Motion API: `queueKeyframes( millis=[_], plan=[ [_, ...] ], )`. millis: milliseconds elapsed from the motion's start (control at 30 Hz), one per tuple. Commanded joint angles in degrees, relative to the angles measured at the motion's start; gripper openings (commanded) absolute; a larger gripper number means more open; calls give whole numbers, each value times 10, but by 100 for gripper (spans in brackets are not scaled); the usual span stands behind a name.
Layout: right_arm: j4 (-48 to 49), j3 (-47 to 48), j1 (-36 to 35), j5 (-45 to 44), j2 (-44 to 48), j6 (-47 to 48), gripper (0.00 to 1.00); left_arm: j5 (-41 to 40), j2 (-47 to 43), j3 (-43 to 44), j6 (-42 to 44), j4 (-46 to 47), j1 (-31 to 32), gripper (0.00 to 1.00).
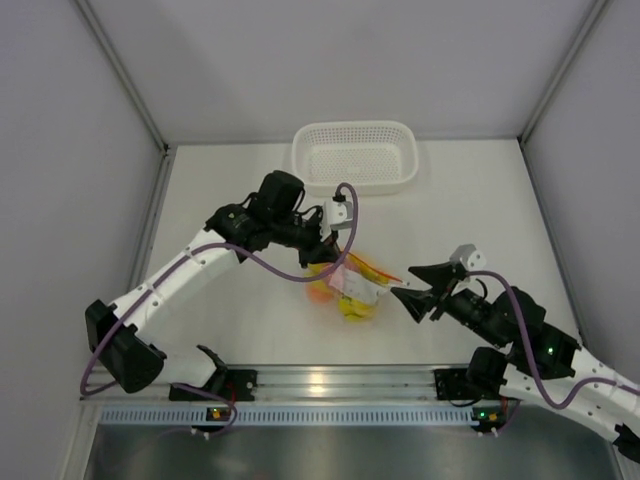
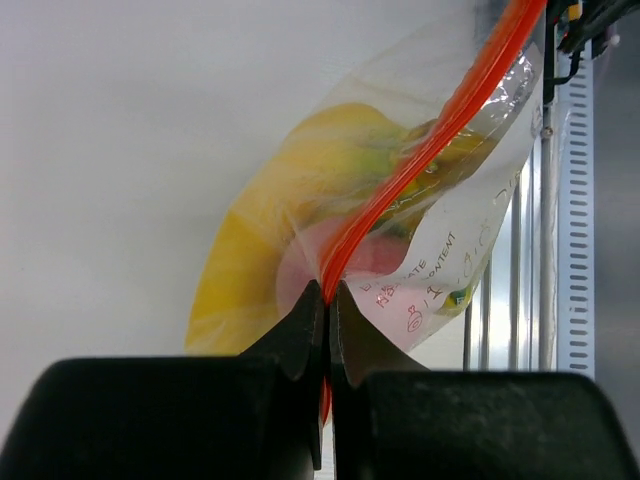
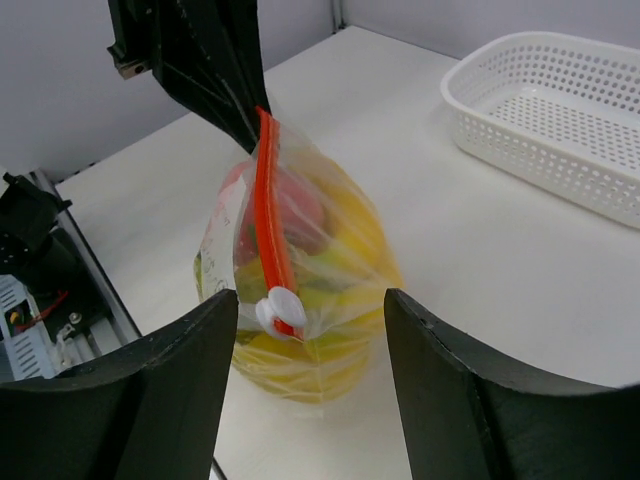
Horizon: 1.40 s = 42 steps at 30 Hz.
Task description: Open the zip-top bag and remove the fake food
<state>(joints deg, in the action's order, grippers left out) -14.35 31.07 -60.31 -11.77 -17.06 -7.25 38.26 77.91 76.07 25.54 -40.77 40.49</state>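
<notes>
The zip-top bag (image 1: 352, 285) hangs over the table, clear plastic with an orange-red zip strip (image 3: 268, 210) and a white slider (image 3: 280, 308) at its near end. Fake food shows through it: yellow bananas (image 2: 270, 210) and a pink peach (image 2: 375, 255). My left gripper (image 2: 328, 290) is shut on the far end of the zip strip and holds the bag up; it also shows in the top view (image 1: 326, 250). My right gripper (image 3: 310, 330) is open, its jaws wide on either side of the bag's slider end without touching; in the top view (image 1: 415, 285) it sits just right of the bag.
A white perforated basket (image 1: 355, 155) stands at the back of the table, also in the right wrist view (image 3: 560, 110). The metal rail (image 1: 330, 380) runs along the table's near edge. Grey walls close in the left, right and back.
</notes>
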Motion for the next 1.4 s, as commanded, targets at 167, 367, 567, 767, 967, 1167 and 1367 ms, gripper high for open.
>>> queueKeyframes(
  millis=[167,367,567,767,967,1167,1367],
  plan=[
    [138,-34,-2,57,4,0,60,100,-36,45,-26,26,-12,0],
    [205,-44,-3,59,-10,-1,34,112,-31,52,-34,25,-14,0],
    [207,-52,-2,54,-5,-7,56,104,-29,58,-60,42,-21,0],
    [197,-60,-2,34,44,-38,69,95,-54,36,-91,92,-23,0],
    [213,-57,-2,-1,24,-111,64,67,-70,7,-130,146,-23,0],
    [232,-55,-3,-31,3,-113,49,70,-65,0,-143,163,-23,0],
    [237,-36,-3,-27,-6,-68,35,71,-65,-7,-150,170,-23,0]
  ],
)
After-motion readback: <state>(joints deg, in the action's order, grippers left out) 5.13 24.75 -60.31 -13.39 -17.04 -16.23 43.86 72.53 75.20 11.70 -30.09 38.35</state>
